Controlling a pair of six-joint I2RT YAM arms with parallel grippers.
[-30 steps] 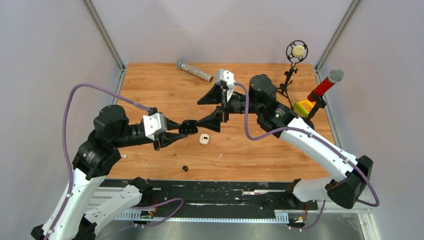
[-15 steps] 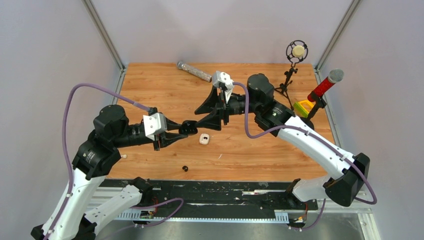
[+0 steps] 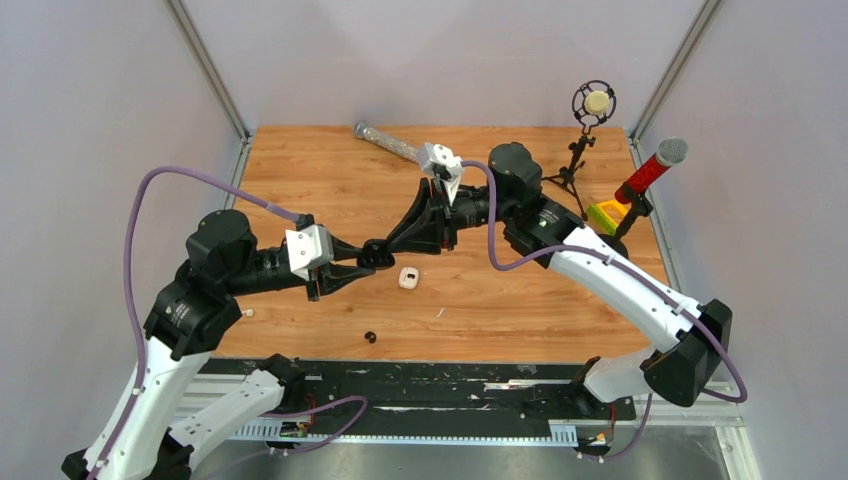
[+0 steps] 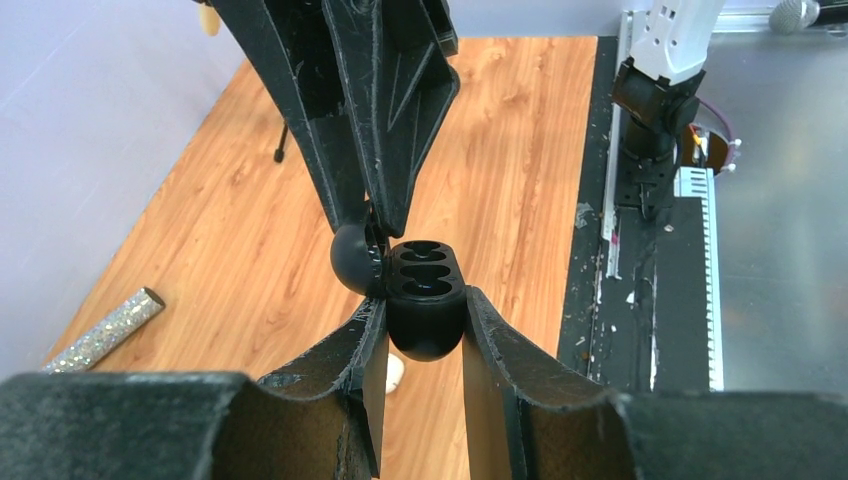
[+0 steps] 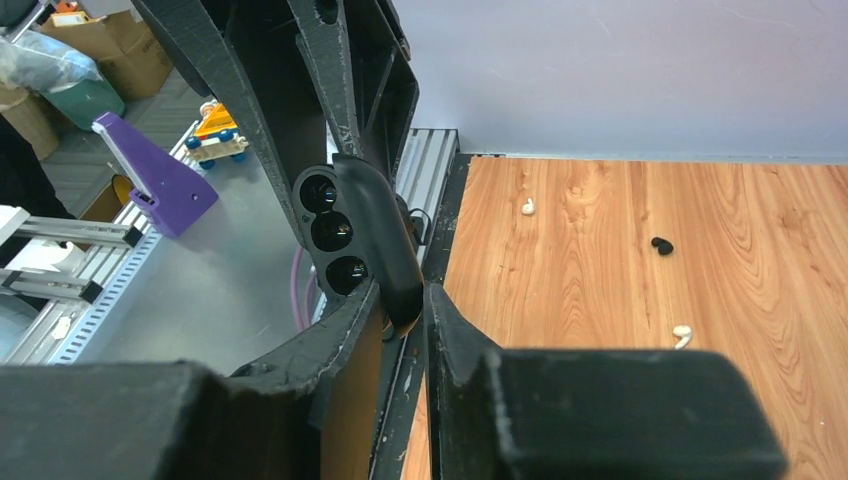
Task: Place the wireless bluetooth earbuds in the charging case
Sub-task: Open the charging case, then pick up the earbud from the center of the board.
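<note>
The case (image 4: 425,300) is held up off the table (image 3: 330,180). The left gripper (image 4: 425,312) clamps it across the body, jaws narrow around it. Its lid (image 4: 350,258) is swung open to one side, and 3 round sockets show in the top, all apparently empty. The right gripper (image 5: 405,300) meets the case from the opposite side, jaws narrow, pinching the lid's edge.

Neither earbud is in. The black earbud (image 3: 370,337) lies on the table, apart from the case on its near-edge side. One of two whitish earbuds (image 3: 247,312), a tiny piece, lies well apart from the case, beside the left arm. A larger white oval thing (image 3: 407,277) sits on the table just beside the case, on the right arm's side. I cannot tell what it is.

As I judge it, only the opening step is in hand: the case is held and the lid is open. Both grippers are busy with the case, so 1 must let go. It then has to fetch and seat each of the 2 earbuds.
</note>
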